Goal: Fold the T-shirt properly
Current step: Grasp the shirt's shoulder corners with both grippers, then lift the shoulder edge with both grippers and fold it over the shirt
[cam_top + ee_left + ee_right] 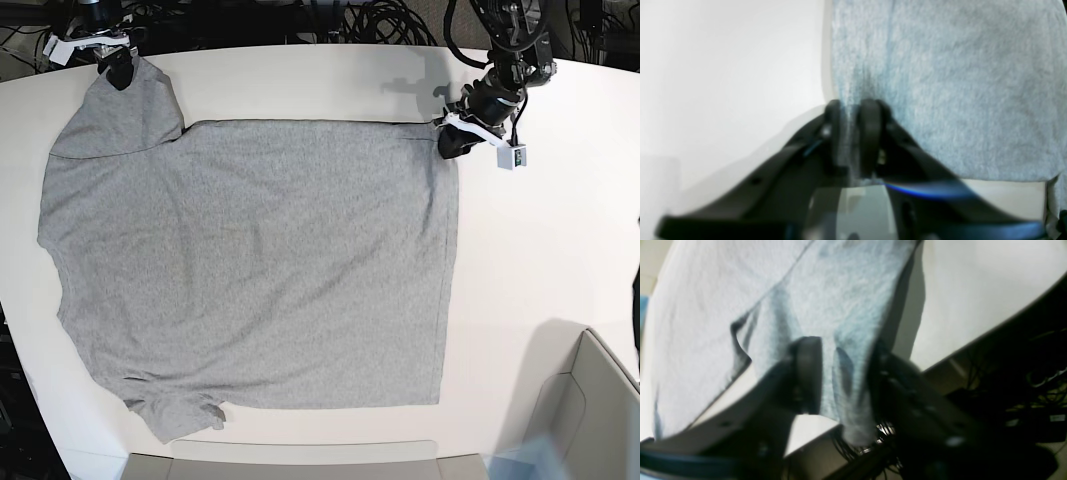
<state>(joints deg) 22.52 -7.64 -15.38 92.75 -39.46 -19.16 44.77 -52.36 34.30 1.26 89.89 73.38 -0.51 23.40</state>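
The heather-grey T-shirt (250, 270) lies spread flat on the white table (540, 230), plain side up; no lettering shows. My left gripper (447, 143) is at the shirt's far right corner. In the left wrist view its black fingers (870, 126) are pinched together (851, 113) on the edge of the cloth (957, 83). My right gripper (120, 72) is at the far left, on the tip of a sleeve that is drawn up toward it. In the right wrist view a fold of the cloth (706, 323) fills the gap between its fingers (843, 353) and hangs past the table's edge.
Black cables (330, 20) crowd the table's far edge. A grey bin (590, 400) stands at the near right corner with something blue (520, 462) beside it. A grey tray edge (300, 462) runs along the near side. The other sleeve (175, 415) lies crumpled at the near left.
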